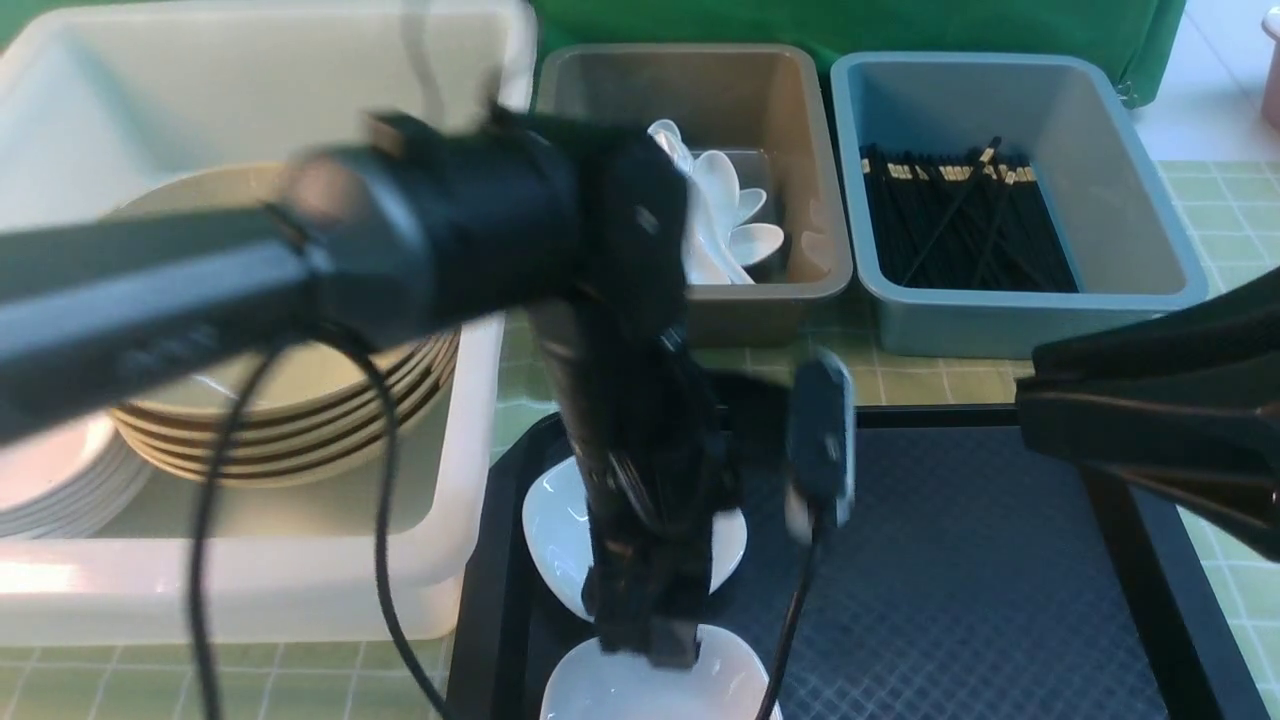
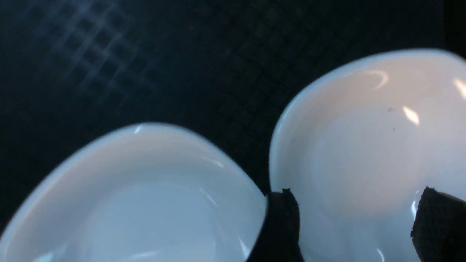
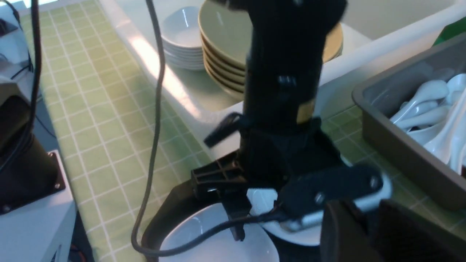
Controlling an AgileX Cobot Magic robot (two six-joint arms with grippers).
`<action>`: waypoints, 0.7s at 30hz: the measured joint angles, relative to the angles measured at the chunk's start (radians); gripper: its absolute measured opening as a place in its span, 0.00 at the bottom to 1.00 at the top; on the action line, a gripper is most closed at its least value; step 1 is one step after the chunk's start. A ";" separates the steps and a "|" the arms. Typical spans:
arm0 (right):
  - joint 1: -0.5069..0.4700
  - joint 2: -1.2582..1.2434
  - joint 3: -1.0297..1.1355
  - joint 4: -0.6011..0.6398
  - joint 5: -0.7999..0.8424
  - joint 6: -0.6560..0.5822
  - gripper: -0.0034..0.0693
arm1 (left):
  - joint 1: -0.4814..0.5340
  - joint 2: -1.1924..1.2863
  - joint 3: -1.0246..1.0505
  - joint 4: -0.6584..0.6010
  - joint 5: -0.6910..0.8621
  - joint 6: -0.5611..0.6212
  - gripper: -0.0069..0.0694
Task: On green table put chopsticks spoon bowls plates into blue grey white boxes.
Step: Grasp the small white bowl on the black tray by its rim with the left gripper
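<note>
- Front view: The left arm (image 1: 400,240) stretches across the green table (image 1: 940,385) and points down onto a black tray (image 1: 980,580). The left gripper (image 1: 650,645) is at the far rim of the near bowl (image 1: 640,695). The far bowl (image 1: 555,530) lies just behind it, partly hidden by the arm. Beyond the tray, the white box (image 1: 250,600) holds a stack of tan plates (image 1: 300,445) beside stacked white dishes (image 1: 60,485). The grey box (image 1: 700,90) holds white spoons (image 1: 735,215), and the blue box (image 1: 1040,325) holds black chopsticks (image 1: 960,230). The right arm (image 1: 1150,420) juts in from the right edge above the tray, its tip in frame.
- Left wrist view: Both white bowls fill the frame, side by side on the tray and just apart. The left gripper's jaws stand apart. One of its fingers (image 2: 282,218) is at the rim of one bowl, in the gap between the two, and the other is over that bowl's inside. Which bowl this is cannot be told here.
- Right wrist view: The left gripper hangs over the near bowl (image 3: 204,243), with the white box, plates and spoons behind it. The right gripper (image 3: 376,213) shows only as dark, blurred shapes at the frame's edge, and whether its jaws are apart or together cannot be told.
</note>
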State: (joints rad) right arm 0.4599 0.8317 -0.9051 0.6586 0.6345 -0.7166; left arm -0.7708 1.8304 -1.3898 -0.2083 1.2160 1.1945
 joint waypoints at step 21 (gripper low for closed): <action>0.000 0.000 0.000 -0.001 0.025 -0.004 0.28 | -0.078 0.137 -0.003 0.045 -0.134 0.092 0.63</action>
State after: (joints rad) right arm 0.4599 0.8317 -0.9051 0.6578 0.6600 -0.7204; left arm -0.8492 1.9676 -1.3928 -0.1629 1.0820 1.2866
